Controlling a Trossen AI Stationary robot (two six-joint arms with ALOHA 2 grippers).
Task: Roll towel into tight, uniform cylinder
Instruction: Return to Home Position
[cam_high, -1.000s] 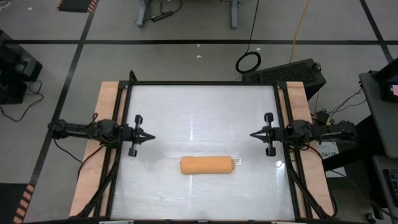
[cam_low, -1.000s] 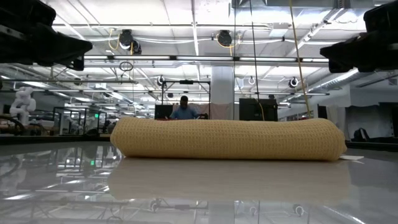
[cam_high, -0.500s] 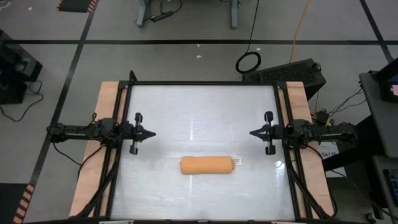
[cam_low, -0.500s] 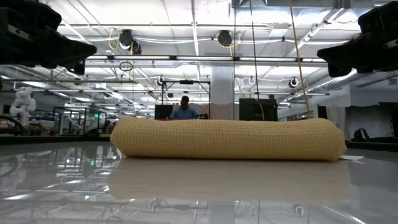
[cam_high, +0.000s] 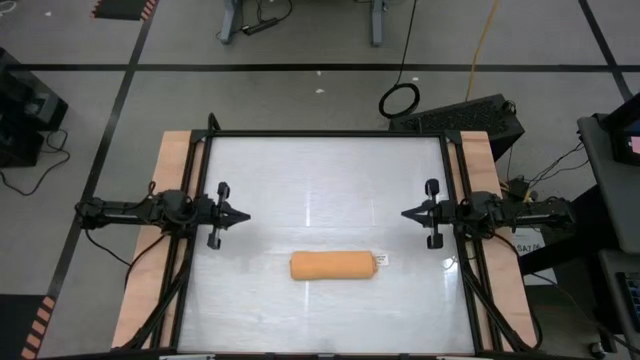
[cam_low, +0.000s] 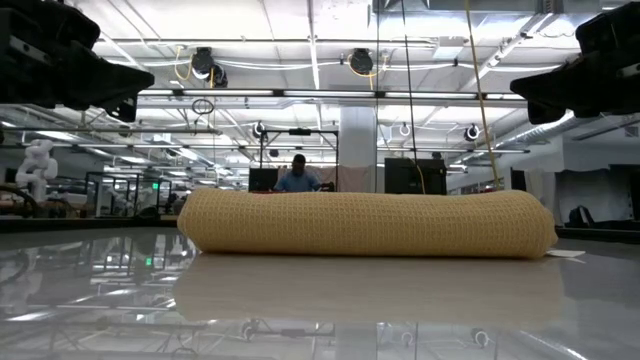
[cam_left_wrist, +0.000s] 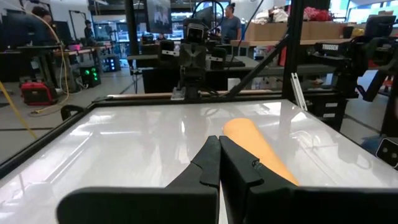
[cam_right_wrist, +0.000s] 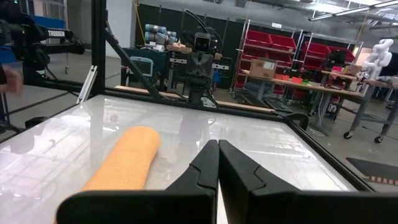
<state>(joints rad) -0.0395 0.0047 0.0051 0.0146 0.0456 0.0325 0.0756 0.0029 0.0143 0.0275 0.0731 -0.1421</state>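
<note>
1. The towel (cam_high: 333, 265) is rolled up like a log. It lies on the shiny white table (cam_high: 320, 170), well apart from both claws.
2. Its little white tag (cam_high: 381, 260) sticks out toward the right arm. The writing is too small to read.
3. The left gripper (cam_high: 243, 214) is at the table's left side, pinched closed and empty.
4. The right gripper (cam_high: 405, 214) is at the right side, also closed and empty.
5. A label (cam_left_wrist: 336, 46) past the table says TROSSEN.

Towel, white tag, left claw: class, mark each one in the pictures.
towel (cam_high: 333, 266), high view, middle of the roll.
white tag (cam_high: 381, 260), high view, middle of the tag.
left claw (cam_high: 245, 214), high view, between its shut fingertips.
</note>
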